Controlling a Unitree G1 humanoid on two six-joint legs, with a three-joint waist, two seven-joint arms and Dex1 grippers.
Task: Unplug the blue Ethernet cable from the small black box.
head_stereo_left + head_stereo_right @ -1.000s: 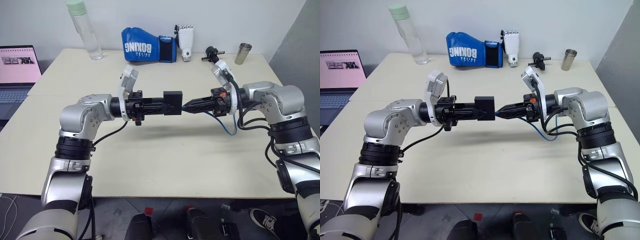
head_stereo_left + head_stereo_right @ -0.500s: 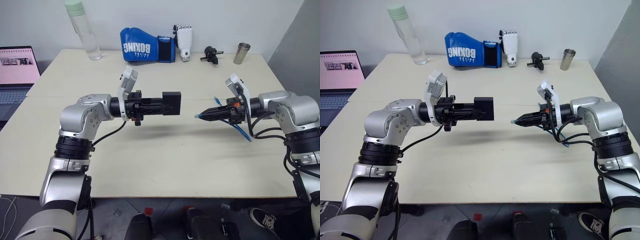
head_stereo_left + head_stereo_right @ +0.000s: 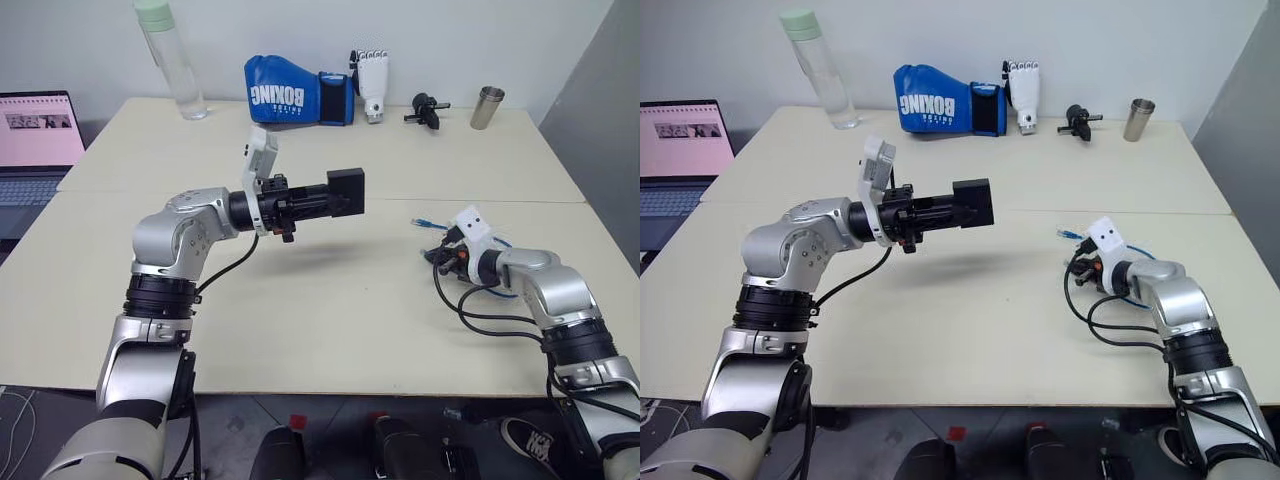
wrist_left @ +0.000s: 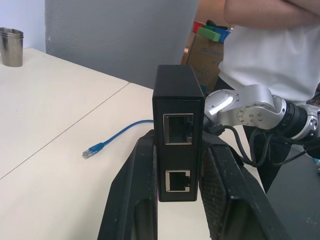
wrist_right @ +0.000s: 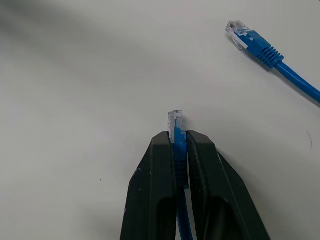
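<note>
Over on the left, the left gripper [image 3: 335, 198] is raised above the cream tabletop [image 3: 300, 300], its two black fingers [image 4: 135, 200] pressed against the sides of the small flat matte-black rectangular box [image 3: 346, 192]. The box juts straight out past the fingertips, long axis crosswise to the fingers, its ported side aimed across towards the right arm. In the left wrist view both sockets on that face are empty, so no plug is seated.

Moving right, there is open table between the arms. The free plug [image 3: 420, 222] of the thin bright-blue Ethernet cable [image 4: 120, 135] lies flat on the tabletop, just beyond the right gripper's tips and a touch to one side, pointing away from it.

At the far right, the right gripper [image 5: 178, 142] is low, close over the table, and pinching the cable's other end: the fingers are closed on the plug boot, clear tip poking out ahead, cord running back between them along their line.

My read: the unplugging is done. The right arm is the nearer one to the cable, well apart from the box, and setting the cable down looks like what's left.
</note>
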